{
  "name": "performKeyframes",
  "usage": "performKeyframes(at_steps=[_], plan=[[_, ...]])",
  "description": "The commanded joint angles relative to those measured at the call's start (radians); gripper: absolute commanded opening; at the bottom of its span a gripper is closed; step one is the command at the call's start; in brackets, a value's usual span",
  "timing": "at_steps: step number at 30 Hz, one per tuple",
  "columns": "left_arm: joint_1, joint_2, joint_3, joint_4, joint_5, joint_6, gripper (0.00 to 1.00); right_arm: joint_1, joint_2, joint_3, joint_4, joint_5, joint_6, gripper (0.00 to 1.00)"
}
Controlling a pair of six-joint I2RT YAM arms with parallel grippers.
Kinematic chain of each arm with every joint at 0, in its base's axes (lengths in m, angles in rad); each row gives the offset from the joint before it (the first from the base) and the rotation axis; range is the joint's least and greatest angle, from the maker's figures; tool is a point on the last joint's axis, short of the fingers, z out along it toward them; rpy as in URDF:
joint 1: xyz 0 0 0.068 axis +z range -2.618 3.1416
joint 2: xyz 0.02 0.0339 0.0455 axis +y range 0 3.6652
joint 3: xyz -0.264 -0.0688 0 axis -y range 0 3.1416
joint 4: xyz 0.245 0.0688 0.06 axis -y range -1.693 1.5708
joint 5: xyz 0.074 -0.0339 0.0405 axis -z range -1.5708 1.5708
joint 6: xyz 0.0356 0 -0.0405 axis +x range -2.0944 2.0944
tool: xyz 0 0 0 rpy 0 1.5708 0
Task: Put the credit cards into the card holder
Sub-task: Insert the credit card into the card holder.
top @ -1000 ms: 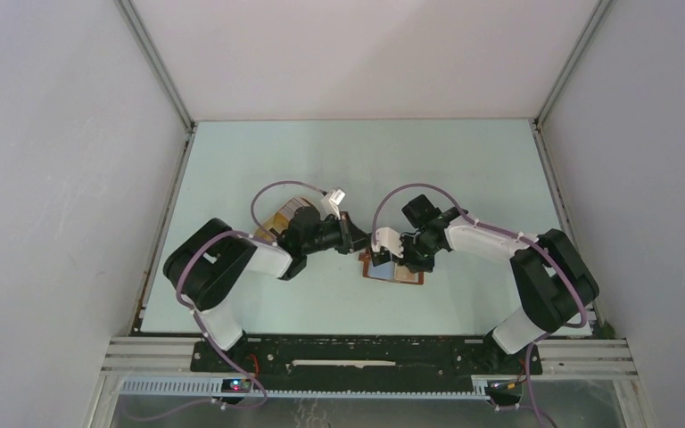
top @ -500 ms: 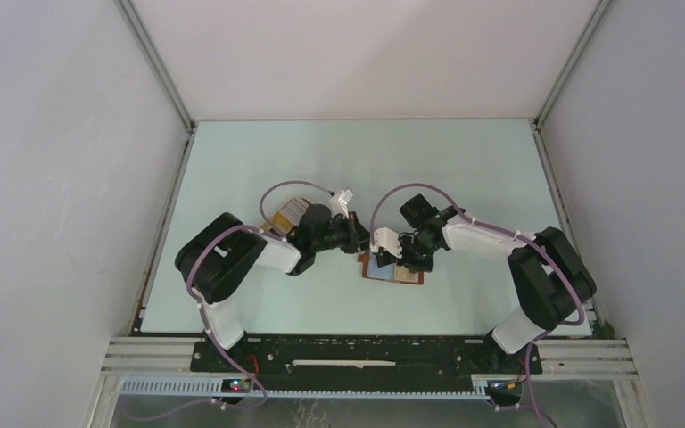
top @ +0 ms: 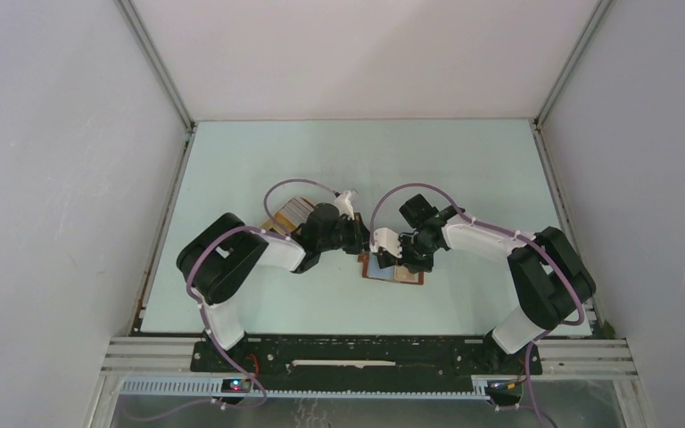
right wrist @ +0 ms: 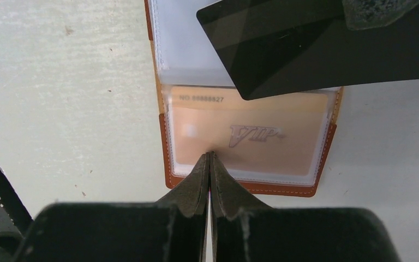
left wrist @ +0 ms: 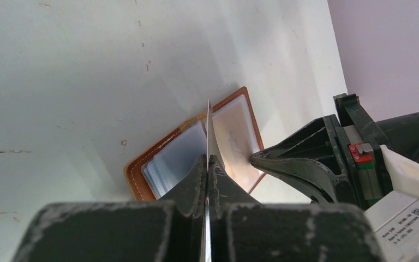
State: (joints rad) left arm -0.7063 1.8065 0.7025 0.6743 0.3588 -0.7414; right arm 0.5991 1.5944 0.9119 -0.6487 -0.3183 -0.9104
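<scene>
The card holder (top: 408,277) lies open on the table, brown rim (right wrist: 283,189) round clear pockets (left wrist: 169,164). An orange VIP card (right wrist: 251,136) sits in its right pocket. My left gripper (left wrist: 208,158) (top: 359,238) is shut on a dark credit card (right wrist: 305,49), seen edge-on (left wrist: 208,123) in its own view, held tilted just above the holder's fold. My right gripper (right wrist: 210,155) (top: 400,258) is shut, its tips resting on the pocket over the orange card. Whether they pinch the clear film I cannot tell.
A tan tray (top: 278,221) with more credit cards (top: 294,207) in a striped row stands behind the left arm. The right gripper's fingers (left wrist: 305,164) sit close beside the held card. Grey walls close in the table on three sides.
The left arm has moved slightly right with the dark card, keeping it at the open holder. The right gripper has stayed on the holder.
</scene>
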Motion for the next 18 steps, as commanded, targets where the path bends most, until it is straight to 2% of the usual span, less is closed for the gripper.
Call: performKeyframes(at_steps=[1,18], plan=[[-0.008,0.001,0.046,-0.044,-0.025,0.045,0.0,0.013,0.013,0.022,-0.028,0.008,0.01,0.07],[-0.039,0.075,0.127,-0.155,-0.004,0.044,0.0,0.021,0.016,0.035,-0.021,0.021,0.044,0.09]])
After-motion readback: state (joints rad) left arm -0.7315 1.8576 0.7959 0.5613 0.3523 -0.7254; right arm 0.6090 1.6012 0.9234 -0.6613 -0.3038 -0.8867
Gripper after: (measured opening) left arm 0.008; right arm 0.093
